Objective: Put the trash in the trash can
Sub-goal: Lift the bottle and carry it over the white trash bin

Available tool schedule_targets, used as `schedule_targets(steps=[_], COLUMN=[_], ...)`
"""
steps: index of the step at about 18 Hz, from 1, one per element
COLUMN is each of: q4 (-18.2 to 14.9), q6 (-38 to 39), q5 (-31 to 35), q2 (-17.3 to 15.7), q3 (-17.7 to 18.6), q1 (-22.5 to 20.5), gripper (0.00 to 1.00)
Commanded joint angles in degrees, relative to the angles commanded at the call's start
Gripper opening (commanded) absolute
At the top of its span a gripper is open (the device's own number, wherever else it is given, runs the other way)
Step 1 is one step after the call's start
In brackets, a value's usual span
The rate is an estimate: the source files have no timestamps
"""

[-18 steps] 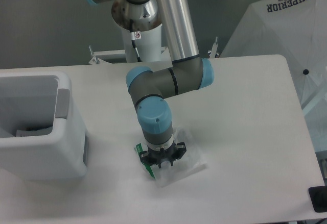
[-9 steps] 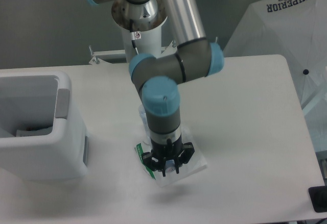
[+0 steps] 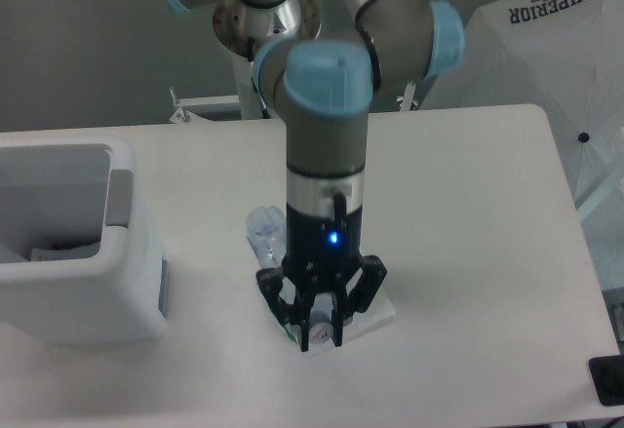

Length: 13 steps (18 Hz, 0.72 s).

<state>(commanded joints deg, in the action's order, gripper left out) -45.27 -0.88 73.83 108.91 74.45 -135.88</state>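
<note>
Here, pincer (image 3: 323, 330): pointing down over the white table (image 3: 468, 252), fingers close together around the bottle.
Wrapper (image 3: 375, 313): flat on the table directly beneath the pincer, edges showing on both sides.
Bottle (image 3: 265, 233): held between the pincer's fingers, clear of the table, partly hidden by the arm.
Trash can (image 3: 78, 243): well to the left, standing open-topped.

Robotics lab setting: industrial arm (image 3: 327, 145) mounted at far edge of bare white counter (image 3: 478, 214), grey backdrop, white photo umbrella (image 3: 531, 43) at right.
</note>
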Motion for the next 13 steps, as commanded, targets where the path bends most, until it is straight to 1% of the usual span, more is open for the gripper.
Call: schedule_targets(steps=[2, 3, 4, 6, 8, 10, 12, 13], q4=[3.6, 4.6, 4.7, 5.2, 5.9, 6.4, 8.3, 8.6], q6=[0.2, 0.2, 0.1, -0.5, -2.4, -2.6, -2.5, -2.5], q5=[-0.2, -0.8, -1.3, -1.4, -1.4, -1.4, -1.4, -1.3], q2=[-0.6, -0.7, -0.9, -2.9, -3.1, -3.5, -4.1, -4.1], q3=[-1.4, -2.2, -2.9, -3.7, -4.7, -5.0, -5.1, -5.2], q1=[-0.1, 0.1, 0.3, 0.6, 0.8, 1.8, 3.1, 3.3], gripper=[0.26, 0.26, 0.26, 0.25, 0.25, 0.25, 0.26, 0.26])
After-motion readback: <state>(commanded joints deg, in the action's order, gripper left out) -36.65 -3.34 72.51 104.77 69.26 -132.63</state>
